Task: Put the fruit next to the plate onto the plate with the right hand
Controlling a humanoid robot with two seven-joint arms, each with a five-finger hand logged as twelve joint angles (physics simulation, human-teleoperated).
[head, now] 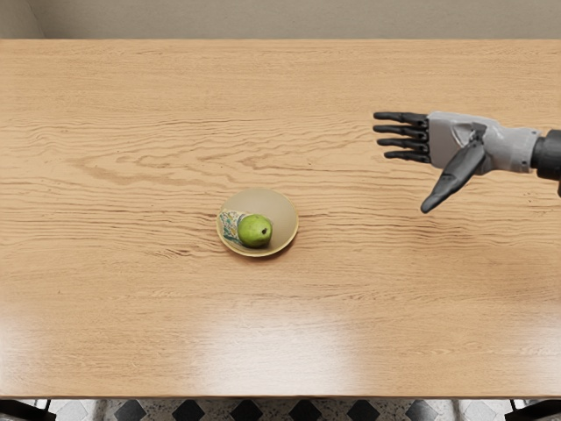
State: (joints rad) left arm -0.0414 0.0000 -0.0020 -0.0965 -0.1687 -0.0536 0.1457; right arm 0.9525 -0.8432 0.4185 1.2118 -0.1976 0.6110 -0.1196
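A green pear-like fruit (255, 231) lies on a small beige plate (279, 209) near the middle of the wooden table. Under or beside the fruit, on the plate's left part, a patterned patch (230, 224) shows. My right hand (419, 156) hovers well to the right of the plate and a bit farther back, its arm entering from the right edge. Its fingers (399, 135) are stretched flat toward the left, the thumb (449, 184) points down, and it holds nothing. No left arm appears in the head view.
The wooden table (131, 132) fills the view, with its front edge near the bottom. Below that edge a checkered floor (263, 410) shows.
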